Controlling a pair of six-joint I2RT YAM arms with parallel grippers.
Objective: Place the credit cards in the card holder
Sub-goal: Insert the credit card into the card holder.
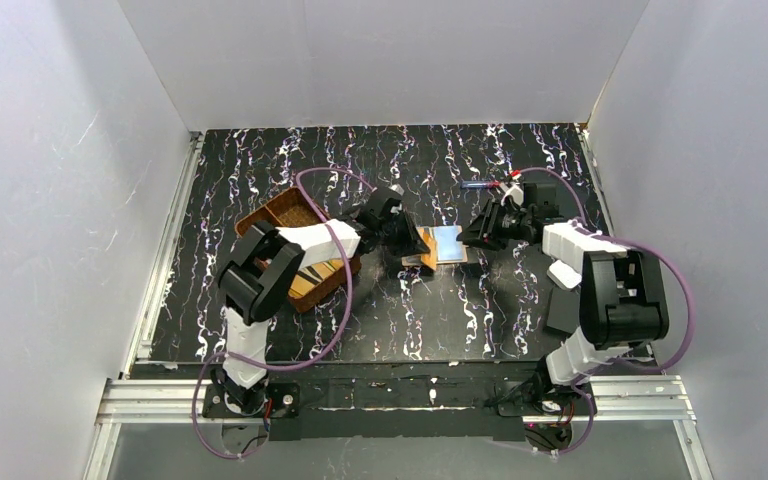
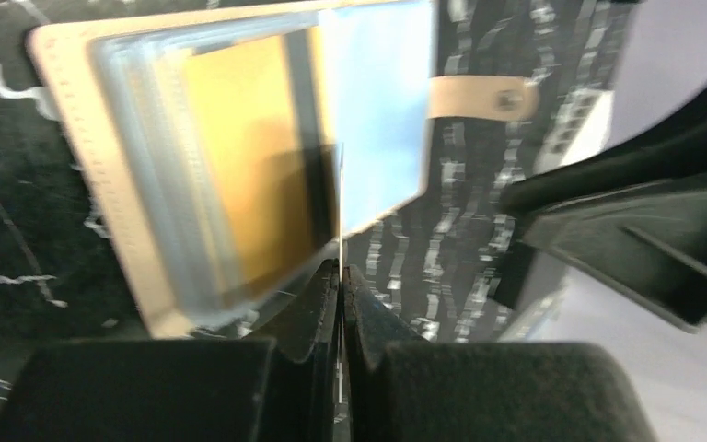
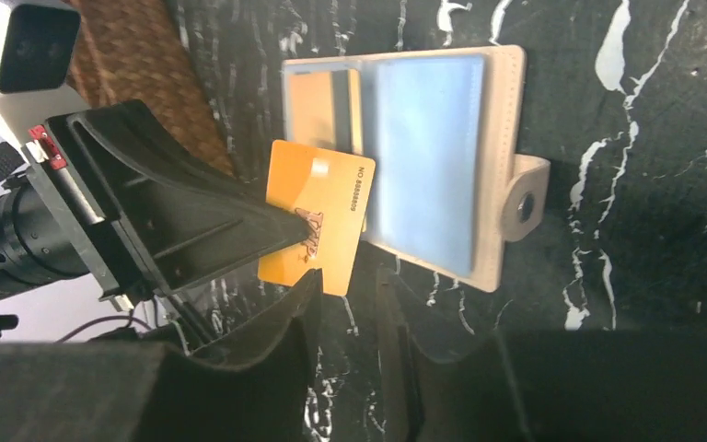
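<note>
The beige card holder [image 3: 502, 138] lies open on the black marbled table, showing pale blue sleeves and a tan card in a slot. In the top view the card holder [image 1: 448, 243] sits between both arms. An orange credit card [image 3: 318, 216] is held upright over the left half of it, pinched by my left gripper [image 2: 341, 276], which is shut on the card's thin edge. My right gripper [image 3: 350, 295] stands partly open by the holder's right edge, jaws apart with nothing gripped. From above, the left gripper [image 1: 412, 243] and right gripper [image 1: 475, 238] face each other across the holder.
A brown woven tray [image 1: 285, 215] sits behind the left arm. Black flat plates [image 1: 563, 312] and a white box [image 1: 563, 273] lie by the right arm. A small pen-like item [image 1: 480, 184] lies near the back. White walls enclose the table.
</note>
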